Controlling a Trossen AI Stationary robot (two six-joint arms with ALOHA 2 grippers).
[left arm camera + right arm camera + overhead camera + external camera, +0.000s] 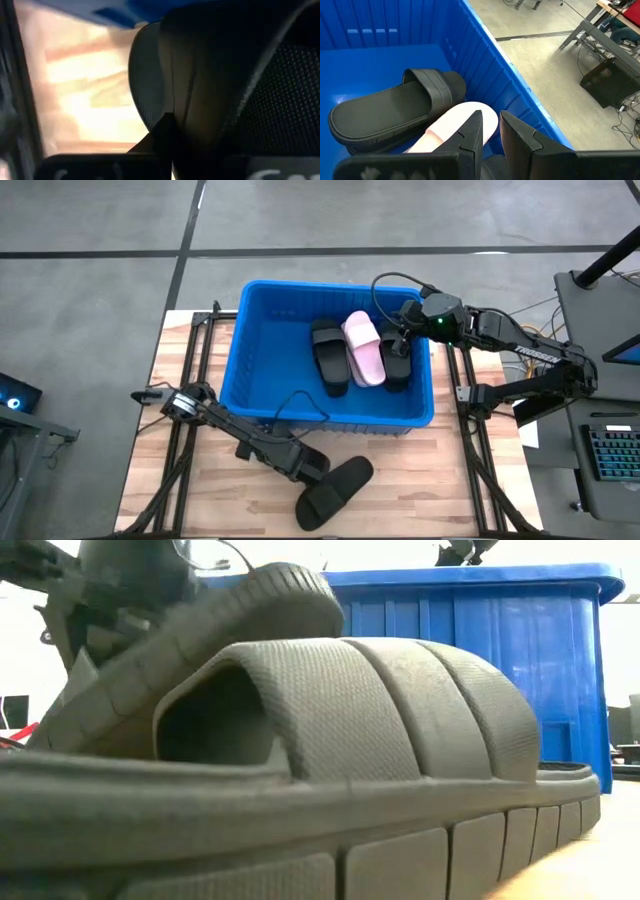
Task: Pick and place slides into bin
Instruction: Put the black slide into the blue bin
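The blue bin (240,340) stands at the table's middle. On its floor lie a black slide (330,358), the pink slide (364,348) and another black slide (397,365). A black slide (345,480) lies on the wood near the table's front edge. My left gripper (312,465) is shut at its left end. In the low view a second black slide (400,710) seems to lie in front of it, strap up. My right gripper (490,117) hangs over the bin's far right corner above the right-hand black slide, its fingers slightly apart around nothing. My left gripper is shut on the black slide at the end toward the table's left (328,470), coming steeply from above. The gripper's own body hides the fingers, so the kind of hold does not show. In the low view that slide's treaded sole (250,600) stands tilted, its end away from the gripper raised.
The bin's near wall (330,420) stands just beyond the left gripper. Bare wood lies to the left and right of the slides at the front. Metal table rails (185,380) run along both sides, with cables beside the right arm.
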